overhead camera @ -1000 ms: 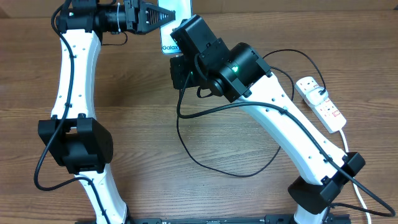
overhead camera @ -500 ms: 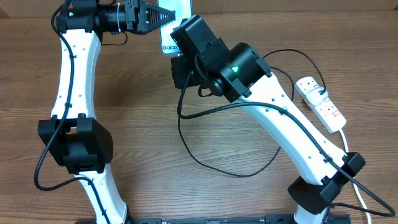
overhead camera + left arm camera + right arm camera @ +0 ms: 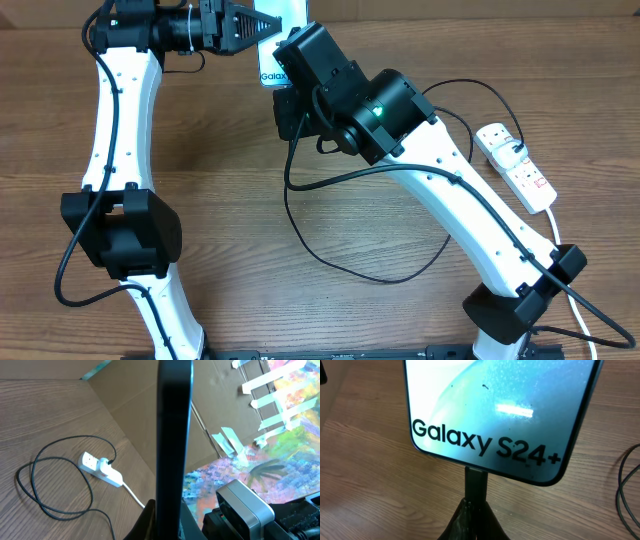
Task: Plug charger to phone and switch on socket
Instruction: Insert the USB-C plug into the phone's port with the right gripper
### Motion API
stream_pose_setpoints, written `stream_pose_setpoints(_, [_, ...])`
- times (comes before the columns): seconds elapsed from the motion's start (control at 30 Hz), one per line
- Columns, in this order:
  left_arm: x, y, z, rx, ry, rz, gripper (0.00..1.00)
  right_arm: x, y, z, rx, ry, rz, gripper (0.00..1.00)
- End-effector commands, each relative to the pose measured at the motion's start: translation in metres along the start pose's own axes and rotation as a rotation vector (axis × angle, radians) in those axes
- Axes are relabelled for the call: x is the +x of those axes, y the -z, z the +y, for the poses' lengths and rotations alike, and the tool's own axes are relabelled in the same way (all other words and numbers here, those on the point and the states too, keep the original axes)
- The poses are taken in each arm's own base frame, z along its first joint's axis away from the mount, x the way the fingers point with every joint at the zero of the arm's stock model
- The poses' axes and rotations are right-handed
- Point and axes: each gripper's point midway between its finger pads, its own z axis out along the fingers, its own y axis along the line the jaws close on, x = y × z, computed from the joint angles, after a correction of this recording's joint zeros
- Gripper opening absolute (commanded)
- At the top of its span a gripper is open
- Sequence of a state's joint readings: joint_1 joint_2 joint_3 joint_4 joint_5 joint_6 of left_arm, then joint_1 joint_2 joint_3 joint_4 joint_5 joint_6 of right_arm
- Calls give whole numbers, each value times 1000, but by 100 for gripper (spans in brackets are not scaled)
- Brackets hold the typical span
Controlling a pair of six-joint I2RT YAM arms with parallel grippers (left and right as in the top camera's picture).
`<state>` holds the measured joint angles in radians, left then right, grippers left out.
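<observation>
At 12 o'clock, left gripper clamps phone, right gripper holds charger at its port; socket looks unswitched.

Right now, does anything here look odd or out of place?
Nothing is spilled or broken. One oddity: the phone isn't lying free; the left gripper clamps it at the far edge of the table, and the charger trails in loose loops.

Brown woodgrain table everywhere. Plain cardboard wall at the back, then a loud colourful painting with white tape strips.
</observation>
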<state>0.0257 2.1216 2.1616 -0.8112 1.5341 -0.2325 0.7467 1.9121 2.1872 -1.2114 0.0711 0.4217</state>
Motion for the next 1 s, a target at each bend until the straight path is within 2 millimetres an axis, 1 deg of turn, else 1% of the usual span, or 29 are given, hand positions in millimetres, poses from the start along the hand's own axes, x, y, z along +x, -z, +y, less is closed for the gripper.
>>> stream_pose_setpoints(0.0, [1,-3,-21,50,-31,17,4,-19,22,4,-18,1,-82,4])
stream_pose_setpoints(0.13, [1,-3,-21,50,-32,17,4,-20,22,3,-15,0,-87,4])
stream_pose_setpoints(0.5, [2,-6,-21,54,-16,23,4,-32,23,4,-10,-5,-142,4])
stream_pose_setpoints(0.7, [2,-6,-22,54,6,23,4,-39,24,-4,36,-9,-180,4])
stream_pose_setpoints(0.87, [2,-6,-21,53,6,23,4,-39,24,-4,37,-10,-180,4])
stream_pose_setpoints(0.97, [2,-6,-21,52,6,23,4,-38,24,-4,39,-9,-175,6])
